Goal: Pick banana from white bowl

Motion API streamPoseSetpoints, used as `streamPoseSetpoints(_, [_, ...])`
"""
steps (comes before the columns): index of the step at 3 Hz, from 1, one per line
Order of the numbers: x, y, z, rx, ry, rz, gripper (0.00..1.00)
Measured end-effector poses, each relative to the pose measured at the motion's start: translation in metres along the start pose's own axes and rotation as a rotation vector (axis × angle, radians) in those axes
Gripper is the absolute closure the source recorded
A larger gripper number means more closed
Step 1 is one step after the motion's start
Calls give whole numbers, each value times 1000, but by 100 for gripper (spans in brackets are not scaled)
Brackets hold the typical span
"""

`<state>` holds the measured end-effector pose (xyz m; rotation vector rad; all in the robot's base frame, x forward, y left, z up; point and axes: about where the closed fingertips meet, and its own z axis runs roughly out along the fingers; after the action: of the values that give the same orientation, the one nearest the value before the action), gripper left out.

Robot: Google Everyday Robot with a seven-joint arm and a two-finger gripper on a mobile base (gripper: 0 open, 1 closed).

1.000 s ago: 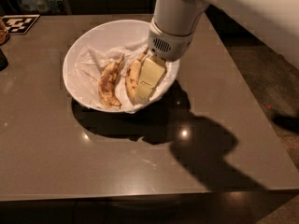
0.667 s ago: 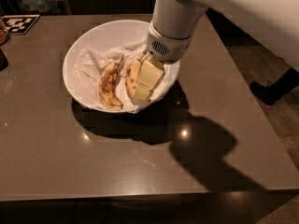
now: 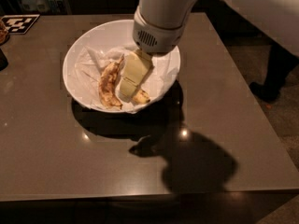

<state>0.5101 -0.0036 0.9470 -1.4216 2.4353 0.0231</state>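
Gripper [image 3: 127,89] above white bowl [image 3: 77,55], upper centre, over banana [image 3: 141,97]; grip state unclear. Risked snagging blotched banana [image 3: 109,85] alongside.

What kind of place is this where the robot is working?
Probably a robot test room, maybe an office kitchen: a plain brown table, a black-and-white marker tag on it, and the robot's tool over a white bowl.
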Motion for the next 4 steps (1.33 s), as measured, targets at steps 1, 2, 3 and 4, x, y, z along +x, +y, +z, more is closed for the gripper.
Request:
streamPoseSetpoints(1, [-1, 1, -2, 3, -2, 1, 0])
streamPoseSetpoints(2, [-3, 8, 14, -32, 30, 26, 0])
streamPoseSetpoints(3, [-10, 14, 28, -64, 90, 68, 0])
streamPoseSetpoints(4, [-16, 20, 34, -81, 133, 101, 0])
